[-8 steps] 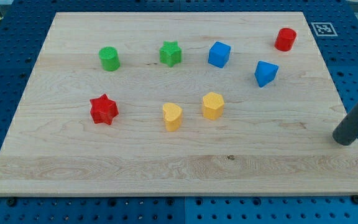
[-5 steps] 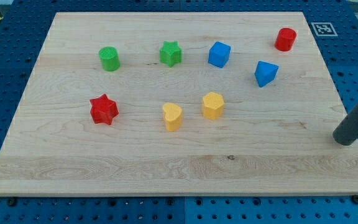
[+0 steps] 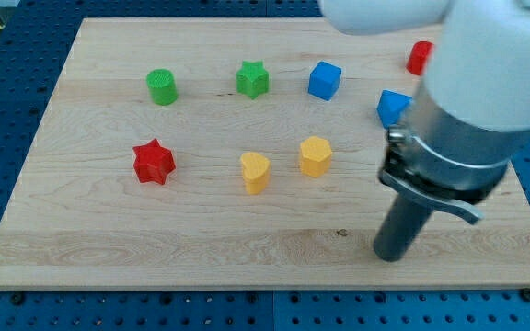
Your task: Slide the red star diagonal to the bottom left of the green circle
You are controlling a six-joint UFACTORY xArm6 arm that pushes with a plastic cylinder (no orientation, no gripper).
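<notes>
One large change stands out: my tip, which sat at the view's right edge of the pale wooden counter a moment ago, now rests well inside it, toward the view's bottom right, with the arm's bulky pale body covering much of that corner. None of the blocks has shifted. I judge this as the approach only just begun, since my tip is still well apart from the red star-shaped block. No pincer exists on this rod, so there is no open or closed state to tell. That red star lies flat at the view's left, below the green round block and perhaps slightly left of it. Its ridged points look crisp and unobstructed, open on every side.
</notes>
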